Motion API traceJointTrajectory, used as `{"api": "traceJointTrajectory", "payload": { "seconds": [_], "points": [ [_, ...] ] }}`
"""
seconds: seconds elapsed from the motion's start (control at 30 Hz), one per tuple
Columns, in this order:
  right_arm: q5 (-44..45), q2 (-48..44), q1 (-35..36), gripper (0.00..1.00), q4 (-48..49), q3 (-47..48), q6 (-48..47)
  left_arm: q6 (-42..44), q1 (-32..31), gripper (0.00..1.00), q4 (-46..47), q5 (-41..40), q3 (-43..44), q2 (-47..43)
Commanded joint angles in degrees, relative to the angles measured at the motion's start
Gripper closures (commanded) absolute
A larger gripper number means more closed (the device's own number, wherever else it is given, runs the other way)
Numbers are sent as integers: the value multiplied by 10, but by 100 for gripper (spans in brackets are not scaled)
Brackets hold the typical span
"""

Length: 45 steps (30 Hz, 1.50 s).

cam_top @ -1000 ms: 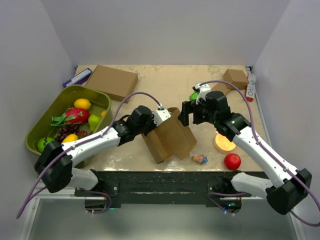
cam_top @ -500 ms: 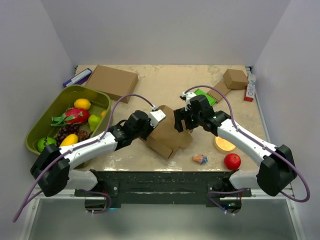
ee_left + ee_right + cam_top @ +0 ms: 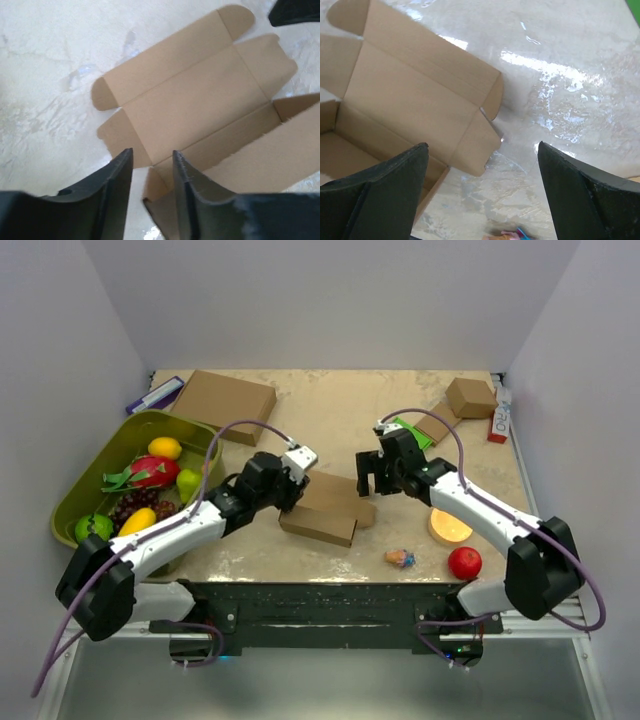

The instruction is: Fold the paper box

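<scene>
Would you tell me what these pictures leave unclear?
- Left wrist: the left tool hides the box's near corner.
- Right wrist: the frame's edge cuts off the box's left part.
- Top: the wrapped item beside the red fruit is too small to identify.

Far side: bare table between the big box and the green card leaves room to pass.
Middle: paper box, with left gripper and right gripper at its two ends.
Left: fruit tub blocks.
Near right: candy, orange disc, apple.
</scene>
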Motion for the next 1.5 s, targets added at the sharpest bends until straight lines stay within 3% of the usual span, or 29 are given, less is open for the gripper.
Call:
{"api": "traceJointTrajectory", "payload": {
  "seconds": [0.0,0.1,0.2,0.6,0.63,0.73,1.07,1.23,1.47],
  "points": [
    [-17,35,-23,9,25,-16,75,-71,97,45,60,92,20,-36],
    [-39,76,-31,12,59,-26,103,-82,127,30,57,128,46,-21],
    [-49,102,-45,21,105,-31,123,-96,135,21,51,157,74,4],
    [-79,185,-50,67,241,-46,102,-122,185,15,83,226,60,32],
    [-84,184,-51,81,270,-48,92,-123,185,15,83,230,60,33],
    [-111,165,-51,100,296,-54,76,-124,193,15,83,236,59,34],
    [-137,-15,-50,100,329,-99,28,-180,239,13,125,286,27,-16],
    [-147,-83,-51,100,373,-133,42,-215,238,13,137,235,-15,-52],
    [-155,-103,-50,100,354,-133,33,-240,222,13,176,163,-89,-64]
  ]
}}
